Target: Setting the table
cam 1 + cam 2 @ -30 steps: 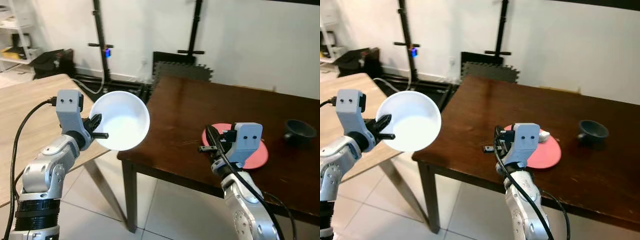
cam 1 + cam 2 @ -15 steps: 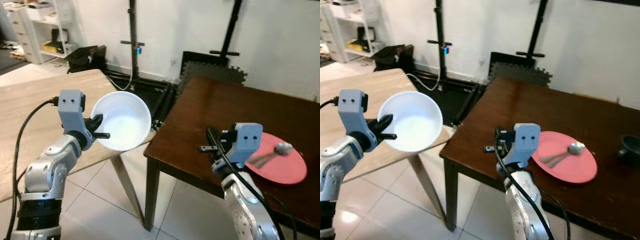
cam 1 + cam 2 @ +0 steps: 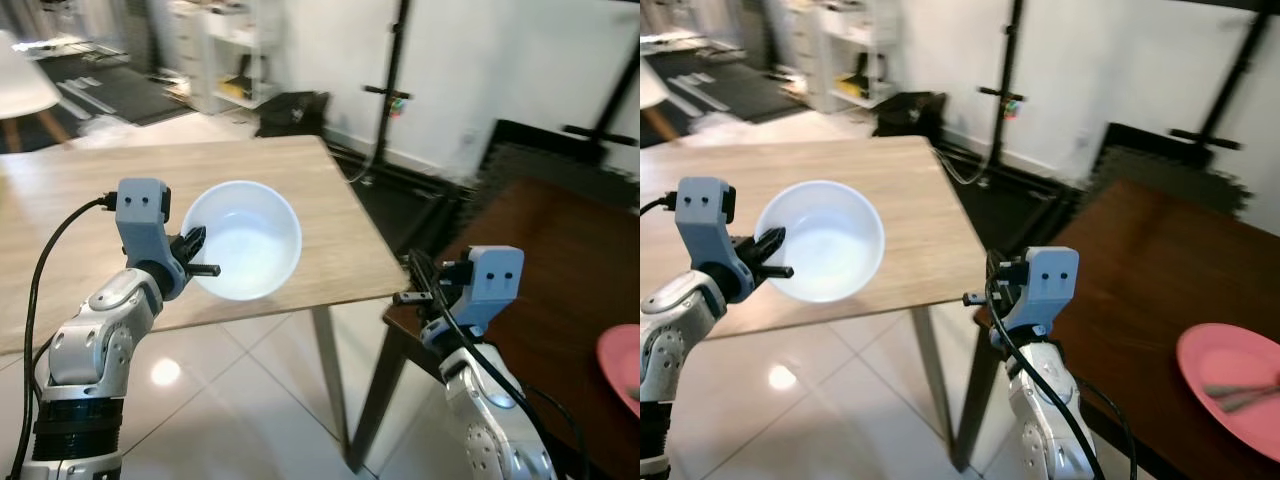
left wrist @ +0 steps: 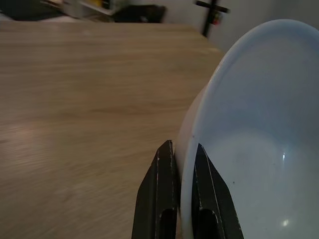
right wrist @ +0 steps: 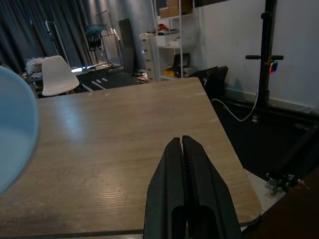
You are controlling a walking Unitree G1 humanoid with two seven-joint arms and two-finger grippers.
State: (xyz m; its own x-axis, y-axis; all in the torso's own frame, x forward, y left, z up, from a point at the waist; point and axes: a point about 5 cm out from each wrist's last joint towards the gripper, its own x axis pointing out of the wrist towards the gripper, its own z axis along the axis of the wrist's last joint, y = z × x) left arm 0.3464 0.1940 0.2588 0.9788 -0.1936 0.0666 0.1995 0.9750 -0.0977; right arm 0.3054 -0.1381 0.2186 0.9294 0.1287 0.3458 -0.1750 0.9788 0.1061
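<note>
A white bowl (image 3: 243,253) hangs in the air over the front edge of a light wooden table (image 3: 100,190). My left gripper (image 3: 196,256) is shut on the bowl's left rim; in the left wrist view its fingers (image 4: 160,189) pinch the rim of the bowl (image 4: 259,139). My right gripper (image 3: 413,283) is held up at the gap between the two tables, shut with nothing in it; the right wrist view has its fingers (image 5: 172,179) pressed together. A pink plate (image 3: 1230,398) with a spoon (image 3: 1243,396) on it lies on the dark brown table (image 3: 1140,250) at the right.
The wooden table's corner (image 3: 400,285) lies close to the dark table, with white tiled floor (image 3: 250,400) below. Black stands (image 3: 398,70), white shelves (image 3: 235,55) and a dark bag (image 3: 290,112) line the far wall. A white chair (image 5: 56,74) stands beyond the wooden table.
The whole view has swung to the left, from the dark table to the wooden table, so the camera turned. Both arms keep their pose, and the bowl stays in the left gripper.
</note>
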